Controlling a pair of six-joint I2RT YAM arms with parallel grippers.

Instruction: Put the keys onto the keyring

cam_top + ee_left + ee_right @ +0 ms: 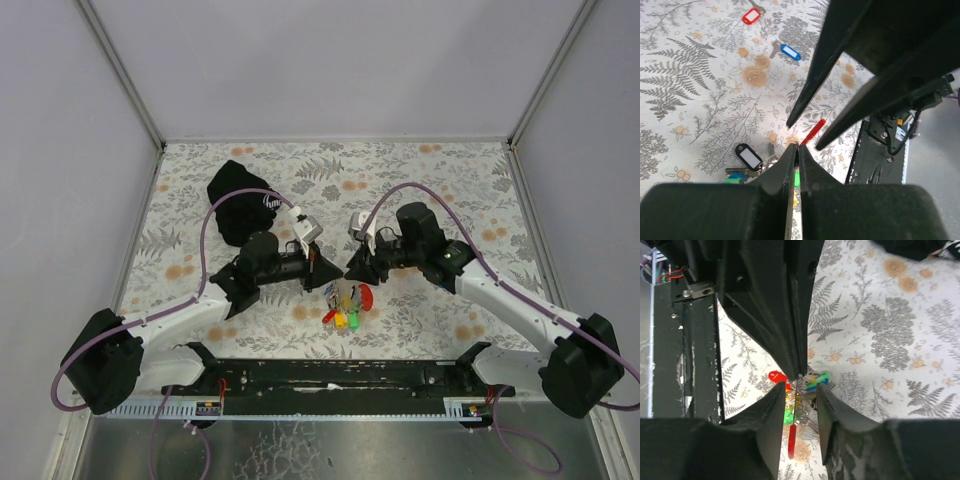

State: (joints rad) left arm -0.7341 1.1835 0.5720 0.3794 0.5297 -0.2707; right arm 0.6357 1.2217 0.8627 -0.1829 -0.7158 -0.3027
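Pinching the thin ring [796,400], apparently, in the shut left gripper [797,146]; facing it tip to tip with the right gripper [800,385], narrowly parted. Just below both, equally near: bunched keys [347,303], ring edge-on, roughly upright.

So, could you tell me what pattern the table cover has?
The table cover has grey ferns and orange flowers on white, clearest in the left wrist view.

Overhead, two close wrist views (sharing keys [347,303])
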